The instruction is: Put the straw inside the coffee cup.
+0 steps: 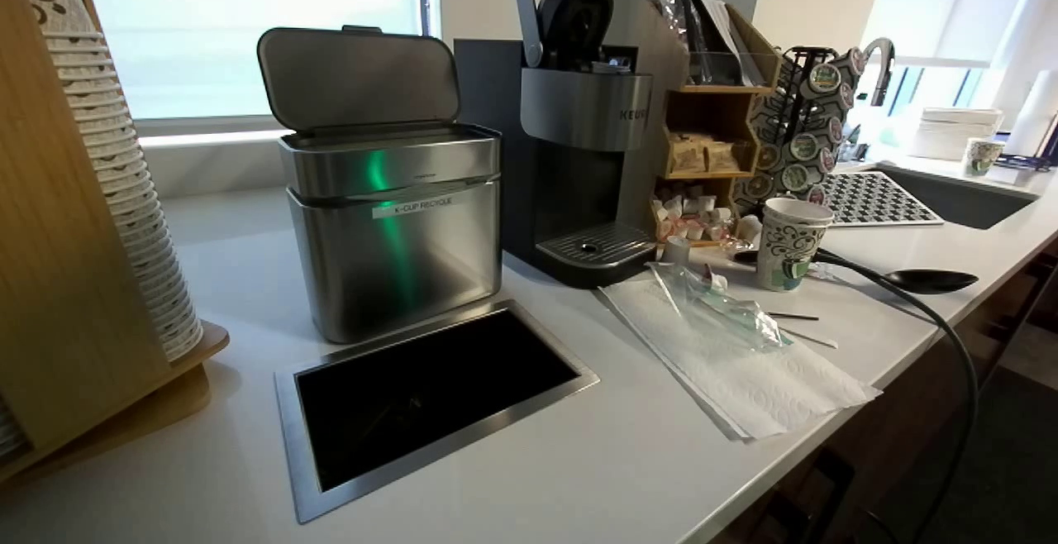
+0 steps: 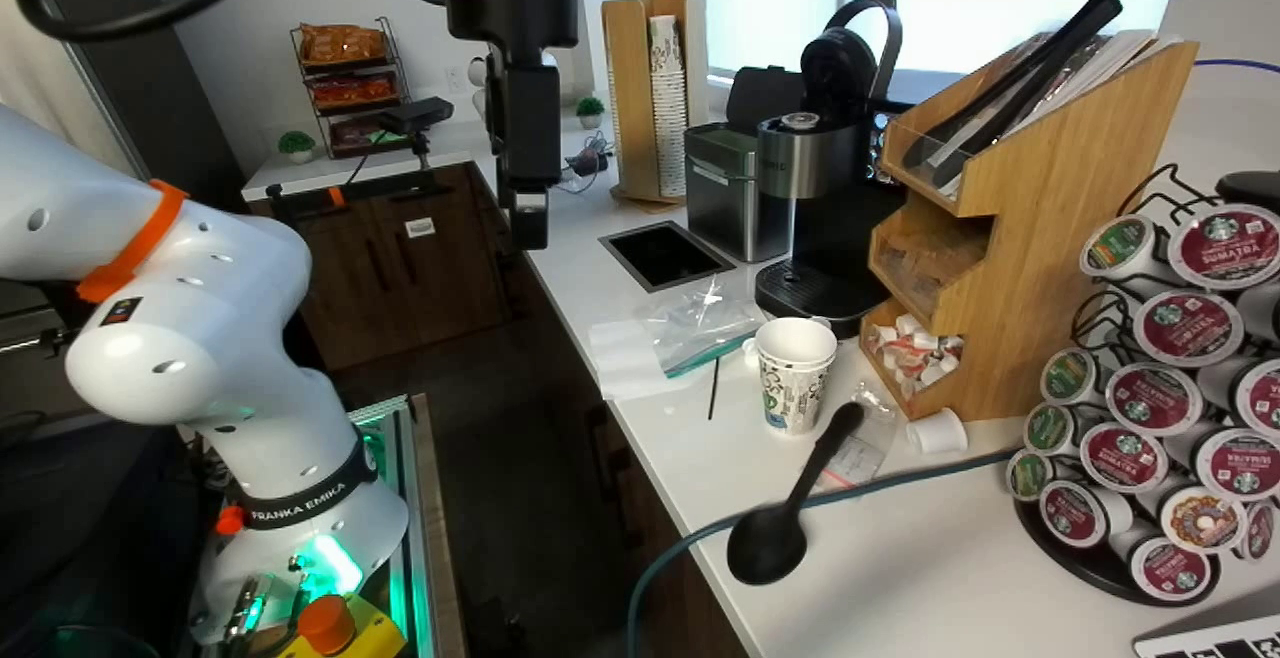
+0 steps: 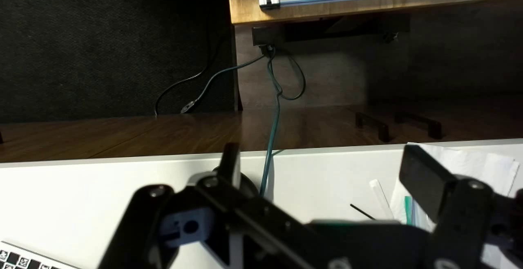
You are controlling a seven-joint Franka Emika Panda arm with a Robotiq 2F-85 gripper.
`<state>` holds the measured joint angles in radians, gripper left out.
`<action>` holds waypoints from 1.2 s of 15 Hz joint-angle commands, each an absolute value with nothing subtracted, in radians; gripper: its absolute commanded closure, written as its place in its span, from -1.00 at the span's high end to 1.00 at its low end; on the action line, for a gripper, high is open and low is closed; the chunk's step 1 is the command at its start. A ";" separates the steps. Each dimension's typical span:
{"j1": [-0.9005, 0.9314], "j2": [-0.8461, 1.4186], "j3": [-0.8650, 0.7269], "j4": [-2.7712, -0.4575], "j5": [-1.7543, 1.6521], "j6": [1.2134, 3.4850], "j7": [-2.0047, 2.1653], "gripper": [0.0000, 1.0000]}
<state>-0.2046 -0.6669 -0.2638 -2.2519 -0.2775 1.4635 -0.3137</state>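
One black straw (image 2: 714, 390) lies on your counter (image 2: 900, 558), by the bag (image 2: 698, 323) and apart from the cup (image 2: 795, 388); a white strip (image 3: 381, 198) lies near the straw. You have the cup standing upright near the spoon (image 2: 768, 544). Your gripper (image 3: 327, 171) hangs high above the counter, and the wrist view shows you its jaws wide apart.

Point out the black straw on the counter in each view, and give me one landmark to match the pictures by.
In an exterior view: the black straw is right of centre, just below the coffee cup.
In an exterior view: the black straw is slightly right of and below centre, left of the coffee cup.
In the wrist view: the black straw is lower right, left of the paper towel.
Shared landmark: the paper towel, near it in all three.
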 commanded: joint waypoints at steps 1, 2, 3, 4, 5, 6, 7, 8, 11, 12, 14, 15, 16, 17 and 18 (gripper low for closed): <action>-0.187 -0.669 -0.275 -2.249 -0.284 1.458 -0.306 1.00; -0.187 -0.669 -0.275 -2.249 -0.284 1.458 -0.306 1.00; -0.187 -0.669 -0.275 -2.249 -0.284 1.458 -0.306 1.00; -0.187 -0.669 -0.275 -2.249 -0.284 1.458 -0.306 1.00; -0.187 -0.669 -0.275 -2.249 -0.284 1.458 -0.306 1.00; -0.187 -0.669 -0.275 -2.249 -0.284 1.458 -0.306 1.00; -0.187 -0.669 -0.275 -2.249 -0.284 1.458 -0.306 1.00; -0.172 -0.646 -0.255 -2.244 -0.307 1.450 -0.321 1.00; -0.101 -0.560 -0.201 -2.252 -0.313 1.465 -0.347 1.00; -0.080 -0.535 -0.191 -2.252 -0.319 1.478 -0.360 1.00; -0.043 -0.463 -0.169 -2.243 -0.332 1.499 -0.388 1.00; -0.025 -0.426 -0.156 -2.240 -0.339 1.514 -0.402 1.00; -0.008 -0.387 -0.145 -2.236 -0.342 1.539 -0.421 1.00; 0.005 -0.351 -0.135 -2.231 -0.348 1.560 -0.444 1.00; 0.013 -0.318 -0.126 -2.220 -0.357 1.566 -0.471 1.00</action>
<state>-0.0156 -0.4209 -0.1425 -2.2558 -0.3205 1.5394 -0.3924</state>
